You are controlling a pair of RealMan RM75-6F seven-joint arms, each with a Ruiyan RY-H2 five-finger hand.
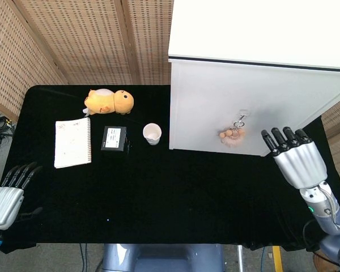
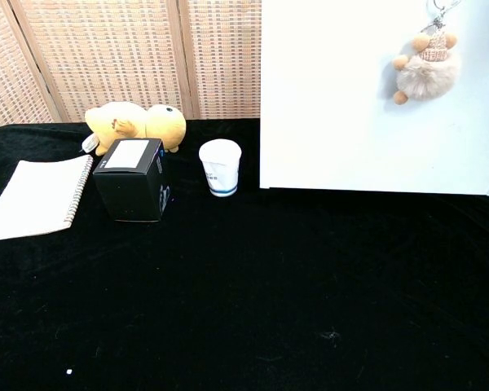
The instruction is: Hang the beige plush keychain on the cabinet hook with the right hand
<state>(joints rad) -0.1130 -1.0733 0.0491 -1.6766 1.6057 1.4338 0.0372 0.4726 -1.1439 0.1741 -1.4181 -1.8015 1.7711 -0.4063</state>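
Observation:
The beige plush keychain [image 2: 427, 68] hangs by its metal ring from the hook on the white cabinet [image 2: 342, 98] front; in the head view the keychain [image 1: 233, 135] shows below the hook [image 1: 241, 115]. My right hand [image 1: 294, 160] is off to the right of it, apart from the cabinet, fingers extended and holding nothing. My left hand [image 1: 9, 192] is held above the table's left edge, fingers apart and empty. Neither hand shows in the chest view.
On the black table [image 1: 158, 192] lie a yellow plush toy [image 1: 109, 102], a spiral notebook [image 1: 72, 142], a black box [image 1: 114, 138] and a white paper cup [image 1: 152, 134]. A woven screen [image 1: 90, 34] stands behind.

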